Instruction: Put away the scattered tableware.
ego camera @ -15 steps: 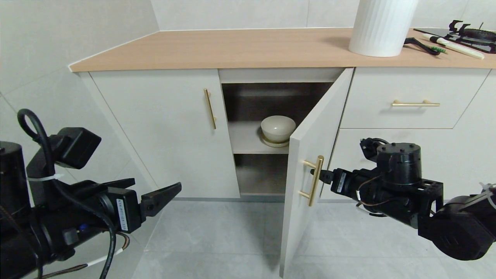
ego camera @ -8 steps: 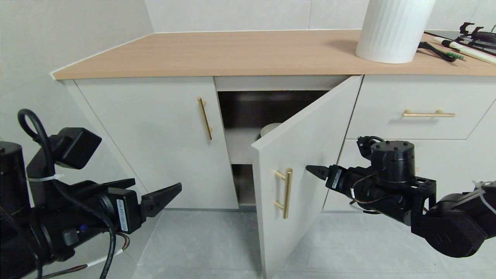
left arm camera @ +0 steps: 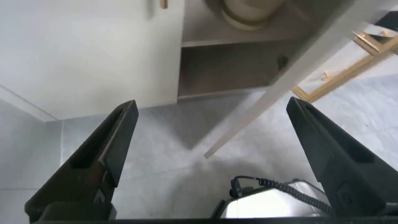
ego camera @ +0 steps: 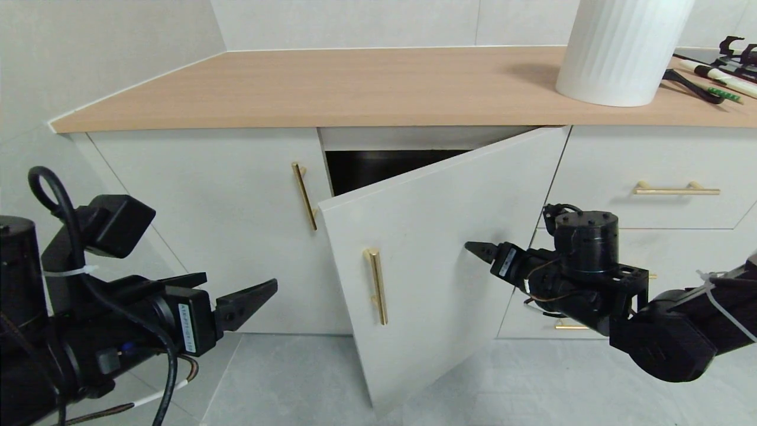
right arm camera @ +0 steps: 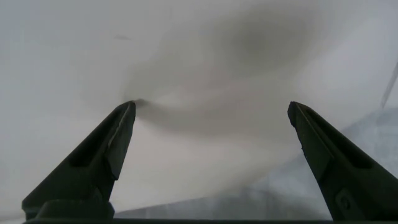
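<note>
Facing the half-shut door (ego camera: 437, 236) squarely, right gripper (ego camera: 480, 251), jaws wide and empty, has one tip on its face right of the handle (ego camera: 376, 287).

1. left arm (ego camera: 71, 349): matte black housing; boxy black camera module (ego camera: 115, 225) on top; thick black cable (ego camera: 56, 195) in a loop; white zip tie (ego camera: 65, 272); white printed label (ego camera: 187, 328).
2. left gripper (ego camera: 239, 283): two black tapered wedge fingers.
3. right arm (ego camera: 668, 343): matte black; cylindrical cap (ego camera: 587, 234) ringed with small screws; open bracket frame (ego camera: 627, 284); thin wiring; white tie (ego camera: 718, 302).
4. right gripper (ego camera: 482, 251): black pointed fingers, white label behind.
</note>
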`<state>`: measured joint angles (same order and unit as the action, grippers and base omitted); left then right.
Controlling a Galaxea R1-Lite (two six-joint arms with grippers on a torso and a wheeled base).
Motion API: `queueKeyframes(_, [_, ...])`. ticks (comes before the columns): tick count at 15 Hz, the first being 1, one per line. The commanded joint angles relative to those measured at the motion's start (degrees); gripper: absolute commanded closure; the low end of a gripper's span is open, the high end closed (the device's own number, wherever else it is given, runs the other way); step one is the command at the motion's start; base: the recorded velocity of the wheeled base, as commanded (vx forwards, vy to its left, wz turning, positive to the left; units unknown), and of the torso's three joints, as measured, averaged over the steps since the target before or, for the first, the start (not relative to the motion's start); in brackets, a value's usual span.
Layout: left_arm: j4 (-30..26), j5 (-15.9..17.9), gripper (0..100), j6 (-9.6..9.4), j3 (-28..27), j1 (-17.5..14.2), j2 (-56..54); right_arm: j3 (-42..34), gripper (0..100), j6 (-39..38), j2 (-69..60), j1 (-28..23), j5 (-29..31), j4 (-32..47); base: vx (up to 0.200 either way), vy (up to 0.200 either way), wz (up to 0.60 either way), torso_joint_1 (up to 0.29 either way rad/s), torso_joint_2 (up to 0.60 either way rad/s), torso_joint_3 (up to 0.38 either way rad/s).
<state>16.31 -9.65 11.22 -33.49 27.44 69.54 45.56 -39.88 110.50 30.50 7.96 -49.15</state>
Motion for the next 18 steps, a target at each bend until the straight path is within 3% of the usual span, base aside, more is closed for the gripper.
queueKeyframes(1, [0.0,0.0,0,0.03,0.1,0.0,0.0,3.0,0,-1.3,2.7,-0.1,2.8,-0.2,0.0,0.0,0.0,0.0,0.0,0.0])
queueKeyframes(9, [-0.1,0.1,0,0.03,0.1,0.0,0.3,9.6,0,-1.4,8.4,-2.3,13.2,0.2,0.0,0.0,0.0,0.0,0.0,0.0])
queueKeyframes(15, [-0.1,0.1,0,0.03,0.2,0.0,0.8,11.7,0,-1.2,9.9,-4.1,15.2,2.0,0.0,0.0,0.0,0.0,0.0,0.0])
queueKeyframes(18, [-0.1,0.1,0,0.03,0.3,0.0,0.9,14.9,0,-1.1,12.3,-4.8,20.0,3.8,0.0,0.0,0.0,0.0,0.0,0.0])
